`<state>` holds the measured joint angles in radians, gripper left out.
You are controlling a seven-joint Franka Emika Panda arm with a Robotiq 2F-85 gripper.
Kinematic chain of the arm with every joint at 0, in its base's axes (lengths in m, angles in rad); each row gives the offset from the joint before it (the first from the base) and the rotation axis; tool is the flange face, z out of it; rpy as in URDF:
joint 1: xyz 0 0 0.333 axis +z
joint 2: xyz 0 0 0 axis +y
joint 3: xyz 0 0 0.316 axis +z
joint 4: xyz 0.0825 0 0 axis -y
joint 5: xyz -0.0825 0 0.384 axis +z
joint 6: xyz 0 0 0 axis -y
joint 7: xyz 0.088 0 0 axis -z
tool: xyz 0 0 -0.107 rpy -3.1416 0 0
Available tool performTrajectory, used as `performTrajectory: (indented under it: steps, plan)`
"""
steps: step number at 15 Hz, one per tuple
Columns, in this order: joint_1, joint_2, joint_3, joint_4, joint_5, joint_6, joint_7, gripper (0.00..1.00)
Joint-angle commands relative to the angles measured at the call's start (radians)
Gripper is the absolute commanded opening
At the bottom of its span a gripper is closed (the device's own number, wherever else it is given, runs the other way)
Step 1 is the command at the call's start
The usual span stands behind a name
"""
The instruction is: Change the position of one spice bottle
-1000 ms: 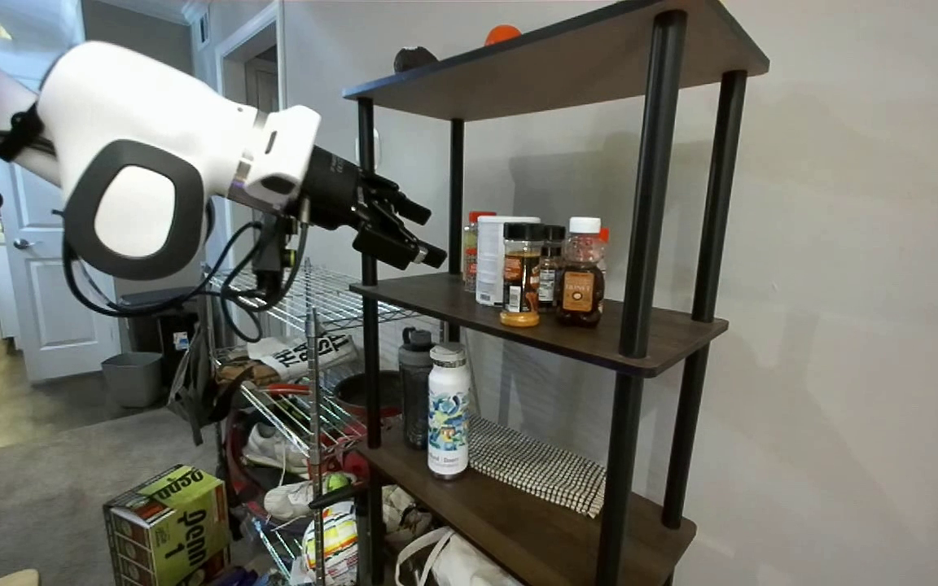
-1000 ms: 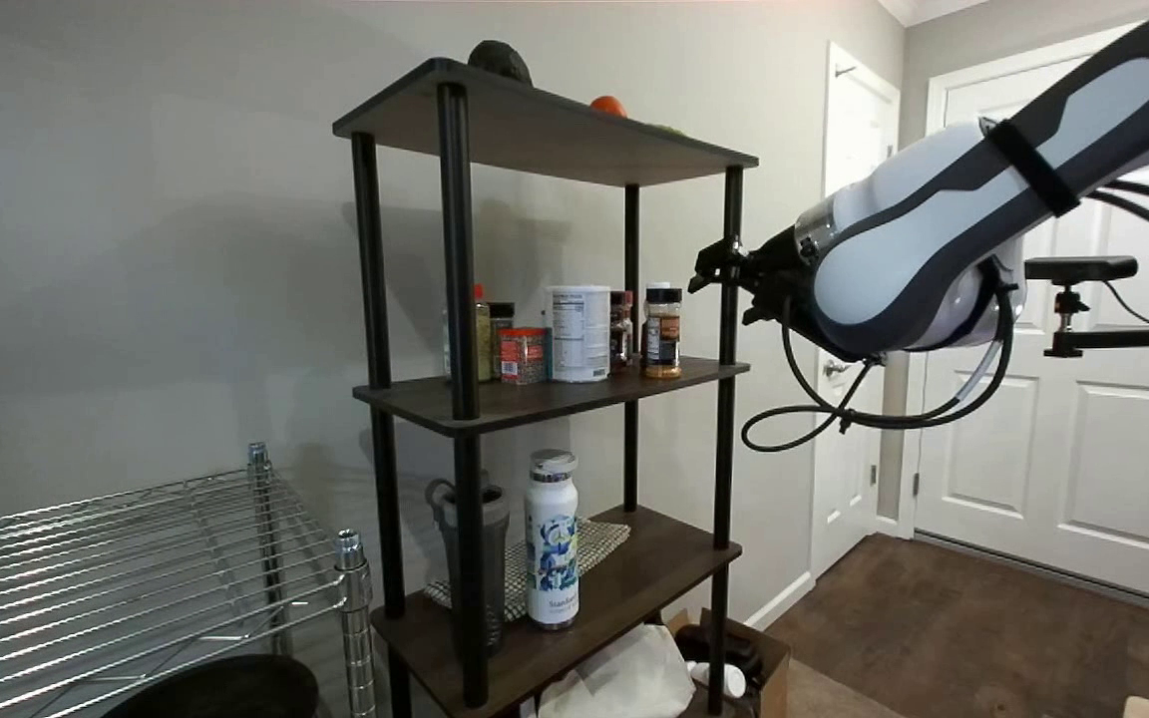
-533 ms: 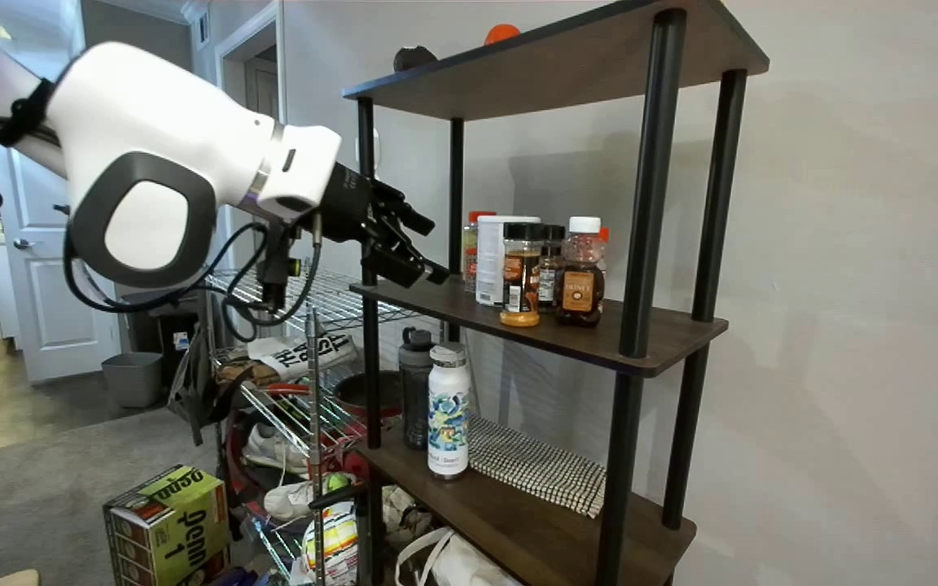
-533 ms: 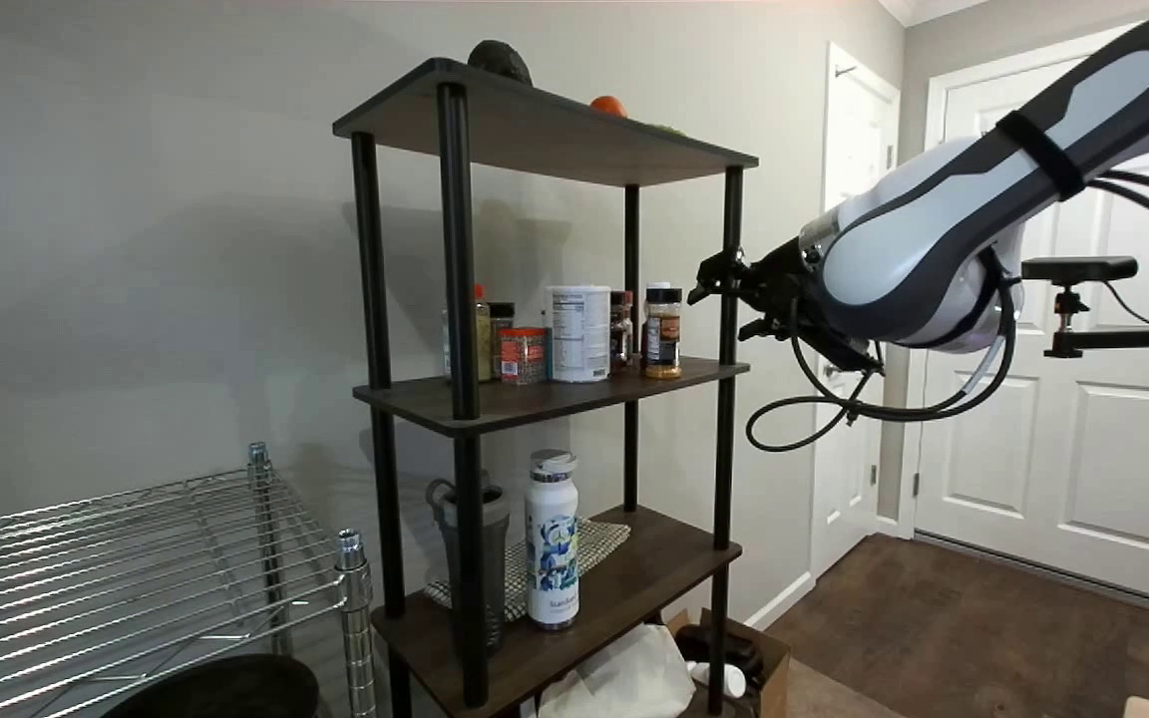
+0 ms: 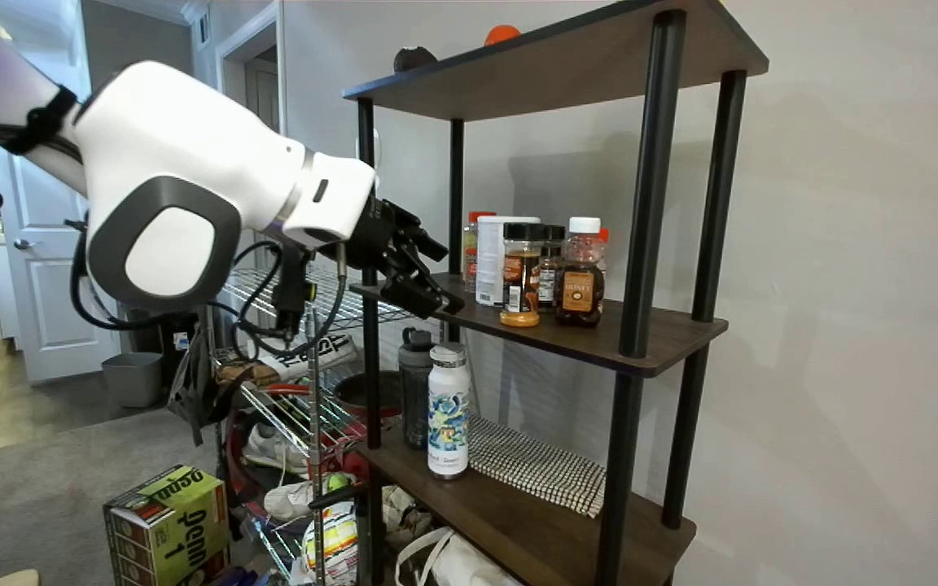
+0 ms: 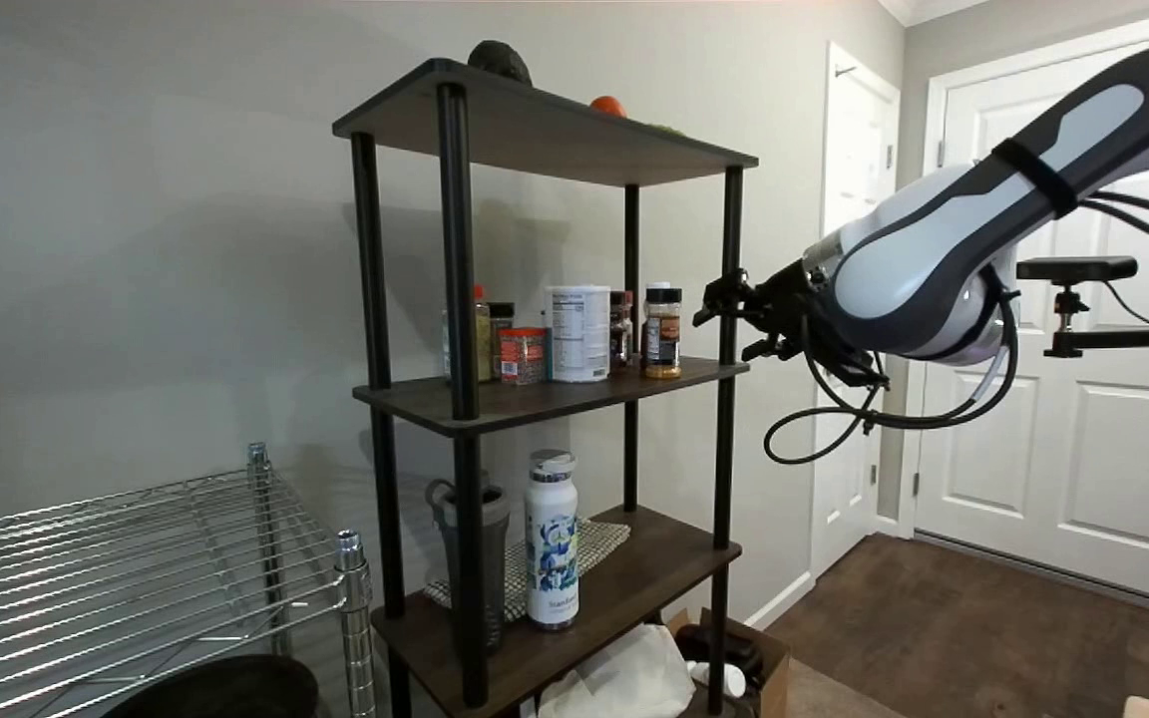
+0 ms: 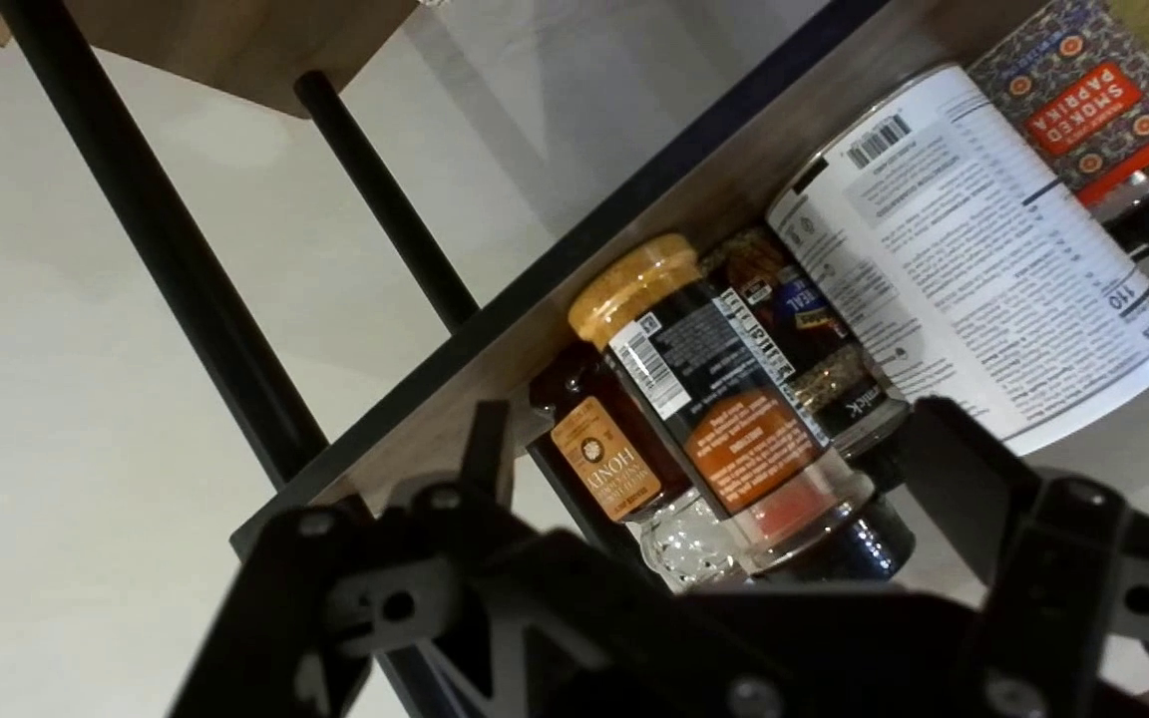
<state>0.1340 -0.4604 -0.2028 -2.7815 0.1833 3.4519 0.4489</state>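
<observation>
The spice bottle, slim with a dark reddish-brown body and dark cap, stands upright on the middle shelf in both exterior views [image 5: 549,277] [image 6: 620,331]. The taller bottle with an orange base [image 5: 521,277] partly hides it. In the wrist view, where things appear upside down, the spice bottle [image 7: 802,334] lies between that taller bottle [image 7: 704,399] and a white canister [image 7: 973,249]. My gripper [image 5: 448,278] is open and empty, outside the shelf's front edge near shelf height. It also shows in an exterior view [image 6: 724,334]. In the wrist view its fingers [image 7: 714,429] stand apart around the bottles' image, touching none.
A honey bottle [image 7: 606,459] stands beside the taller bottle. A red-lidded paprika box [image 6: 522,356] is beyond the canister [image 6: 579,334]. Black posts [image 5: 650,187] frame the middle shelf [image 5: 599,342], with the top shelf [image 5: 550,73] above. A wire rack [image 6: 136,568] stands alongside.
The arm has moved lower and a little sideways, toward the right in the first exterior view. My gripper has dropped from above the middle shelf to about its level, still open. The bottles have not moved.
</observation>
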Motion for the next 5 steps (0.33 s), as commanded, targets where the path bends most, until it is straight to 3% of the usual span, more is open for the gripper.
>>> performTrajectory:
  steps: [1,5]
  plan:
    - [0.013,0.001,-0.019,0.000,-0.005,0.000,0.000,1.00]
    - [0.026,0.001,-0.032,0.000,-0.008,0.000,0.000,1.00]
